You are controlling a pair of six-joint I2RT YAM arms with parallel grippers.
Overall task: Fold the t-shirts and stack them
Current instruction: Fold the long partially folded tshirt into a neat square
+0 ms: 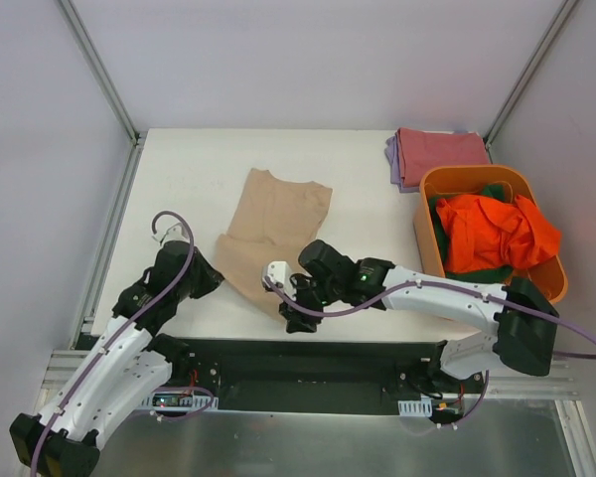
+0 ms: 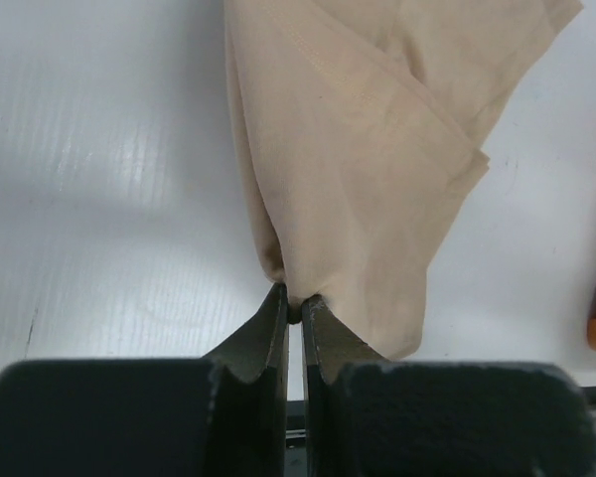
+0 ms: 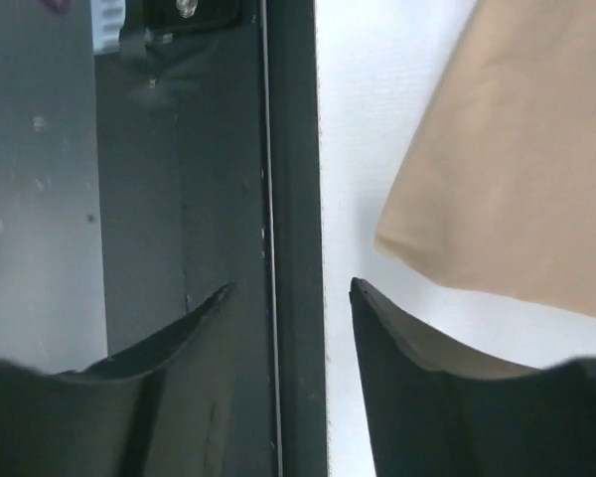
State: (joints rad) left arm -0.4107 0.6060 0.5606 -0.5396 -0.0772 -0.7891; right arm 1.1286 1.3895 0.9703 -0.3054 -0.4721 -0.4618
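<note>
Beige soft cloth short-sleeved t-shirt (image 1: 278, 224) seen spread mid-way on white table (image 1: 189, 179), narrowed toward arms. Its near-left corner is clamped between closed fingers of left gripper (image 2: 296, 306), with cloth bunched at pinch. Right gripper (image 3: 290, 290) is held over near table edge, just beside shirt's near-right corner, fingers apart, nothing gripped. Folded dusty red t-shirt (image 1: 442, 151) is stacked on lavender t-shirt (image 1: 391, 157) at far right. Bright orange t-shirt (image 1: 497, 231) and dark green t-shirt (image 1: 474, 266) are heaped in rigid orange plastic tub (image 1: 423, 214).

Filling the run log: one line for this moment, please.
left gripper: shut on beige t-shirt | right gripper: open at its near corner
</note>
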